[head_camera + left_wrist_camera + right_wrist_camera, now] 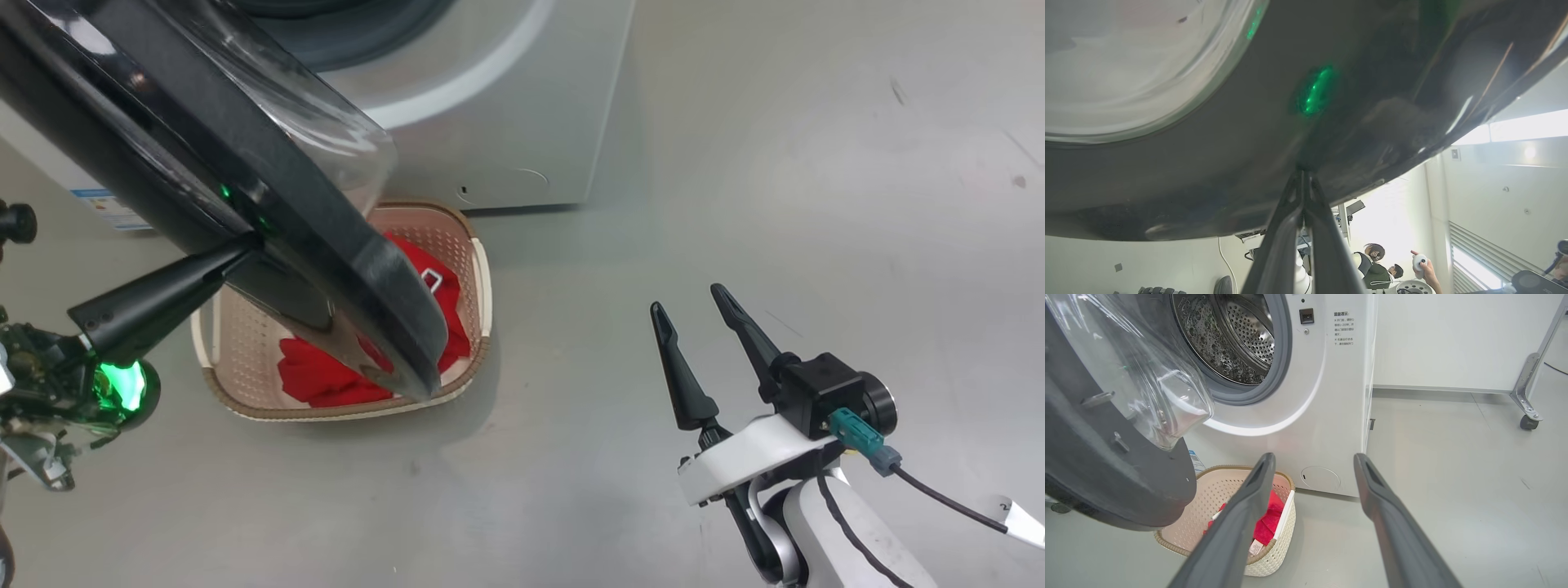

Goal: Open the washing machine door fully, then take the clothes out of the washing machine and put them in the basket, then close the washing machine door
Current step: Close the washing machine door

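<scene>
- Head view: left gripper (242, 249), fingers pinched together, empty, tip against the big round glossy black-ringed washing machine door (204, 139), open above the small cream perforated basket (483, 286) holding bright red clothes (326, 377); right gripper (687, 300) spread wide, empty.
- Left wrist view: tip on the ring (1351, 155), beside the glass (1126, 61).
- Right wrist view: we judge the door rigid, slick; we'd push the ring near its free edge.
</scene>
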